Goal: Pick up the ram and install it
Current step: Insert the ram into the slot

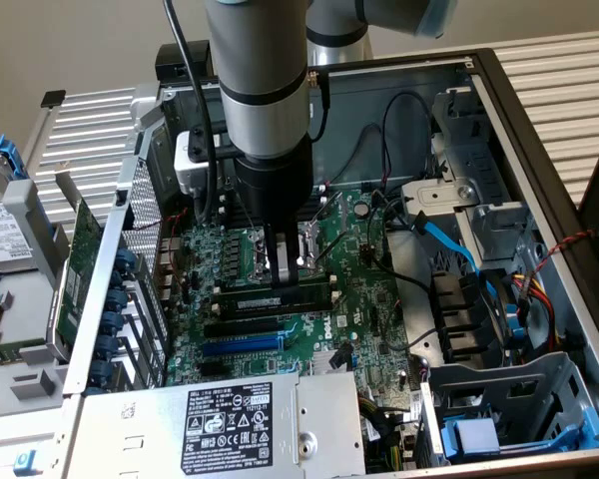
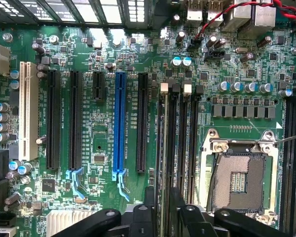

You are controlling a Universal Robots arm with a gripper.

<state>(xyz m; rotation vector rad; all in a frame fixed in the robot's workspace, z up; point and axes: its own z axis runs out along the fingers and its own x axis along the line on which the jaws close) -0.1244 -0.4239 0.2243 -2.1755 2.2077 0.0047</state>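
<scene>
The gripper (image 1: 289, 267) hangs straight over the ram (image 1: 252, 298), so there is no sideways offset between them: the ram lies directly under the fingertips. It stands on edge in one of the black memory slots on the motherboard (image 1: 379, 299). In the wrist view the ram (image 2: 164, 138) shows as a thin pale edge in the memory slot closest to the expansion slots, one black slot away from the blue slot (image 2: 120, 121), with the CPU socket (image 2: 239, 180) on its other side. In the exterior view its long axis runs from left to right, just nearer than the socket and farther than the blue slot (image 1: 242, 345). The gripper (image 2: 163, 197) straddles that axis at about mid-length, one finger on each flat face. The jaws stand narrow, with a sliver of gap showing on either side of the board, so they look loose round it, not clamped. The ram appears to sit low and level in its slot, likely seated, though the end clips are hard to read. The arm (image 1: 265, 90) comes down near-vertical from above the case, wrist pointing straight at the board.
</scene>
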